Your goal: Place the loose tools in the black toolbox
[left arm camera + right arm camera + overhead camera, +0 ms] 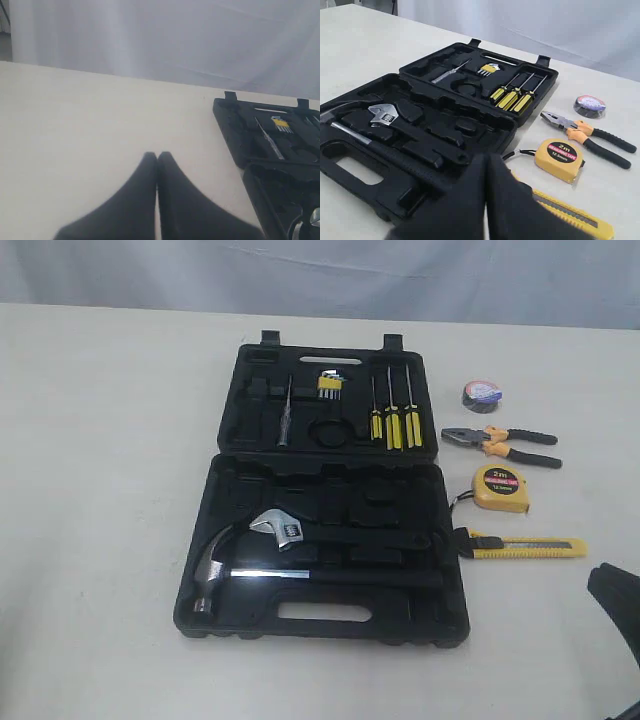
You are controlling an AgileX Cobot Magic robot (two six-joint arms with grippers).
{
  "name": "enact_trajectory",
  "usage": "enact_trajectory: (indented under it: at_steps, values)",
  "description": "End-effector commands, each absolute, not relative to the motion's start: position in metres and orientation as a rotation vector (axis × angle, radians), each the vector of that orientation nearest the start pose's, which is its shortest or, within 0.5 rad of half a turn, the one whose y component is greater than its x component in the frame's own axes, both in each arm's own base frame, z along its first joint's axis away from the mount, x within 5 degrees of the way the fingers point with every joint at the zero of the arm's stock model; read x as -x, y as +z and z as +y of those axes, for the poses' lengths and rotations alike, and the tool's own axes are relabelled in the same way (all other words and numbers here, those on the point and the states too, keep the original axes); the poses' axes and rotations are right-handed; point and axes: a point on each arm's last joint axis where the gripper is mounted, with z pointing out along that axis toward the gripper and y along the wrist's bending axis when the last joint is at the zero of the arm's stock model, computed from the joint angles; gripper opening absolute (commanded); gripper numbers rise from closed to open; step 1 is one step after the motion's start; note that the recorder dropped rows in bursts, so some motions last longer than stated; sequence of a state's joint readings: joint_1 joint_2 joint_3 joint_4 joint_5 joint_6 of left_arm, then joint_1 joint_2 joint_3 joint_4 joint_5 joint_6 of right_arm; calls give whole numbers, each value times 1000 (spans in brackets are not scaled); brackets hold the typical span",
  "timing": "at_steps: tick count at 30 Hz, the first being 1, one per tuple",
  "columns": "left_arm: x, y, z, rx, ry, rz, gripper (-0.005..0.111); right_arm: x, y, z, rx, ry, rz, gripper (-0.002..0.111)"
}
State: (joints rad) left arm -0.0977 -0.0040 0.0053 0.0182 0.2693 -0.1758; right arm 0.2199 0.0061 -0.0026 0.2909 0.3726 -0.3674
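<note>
The black toolbox lies open in the middle of the table. To its right, in a line from far to near, lie the black tape roll, the pliers, the yellow tape measure and the utility knife. My right gripper is shut and empty. It hovers over bare table, nearer than the knife and to its right, with the tape measure, pliers and tape roll beyond it. My left gripper is shut and empty over bare table, left of the toolbox.
In the near half of the box rest a claw hammer and an adjustable wrench. Its lid holds yellow-handled screwdrivers and hex keys. Only the tip of the right gripper shows in the exterior view.
</note>
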Motion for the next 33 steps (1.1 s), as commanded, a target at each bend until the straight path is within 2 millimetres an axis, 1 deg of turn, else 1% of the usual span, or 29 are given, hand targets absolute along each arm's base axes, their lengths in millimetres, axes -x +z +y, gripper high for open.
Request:
enact_trajectory:
  at_steps: [1, 11, 14, 17, 20, 29, 30, 33]
  values:
    - [-55, 189, -5, 49, -182, 1756, 0, -50, 182, 20, 359, 172, 1801, -1]
    - [-55, 189, -5, 49, -182, 1756, 0, -50, 182, 20, 368, 162, 1795, -1]
    - [-55, 189, -5, 49, -182, 1756, 0, -52, 189, 19, 343, 141, 1718, -1]
    - [-55, 189, -5, 49, -182, 1756, 0, -54, 201, 15, 287, 114, 1588, -1]
    - [-55, 189, -5, 49, -182, 1756, 0, -55, 209, 13, 255, 99, 1511, -1]
    - [-55, 189, -5, 49, -182, 1756, 0, -55, 213, 12, 225, 102, 1467, -1]
    - [-55, 189, -5, 49, -182, 1756, 0, -55, 214, 12, 197, 125, 1461, -1]
    - [-55, 189, -5, 49, -182, 1756, 0, -55, 215, 11, 13, 317, 1467, -1]
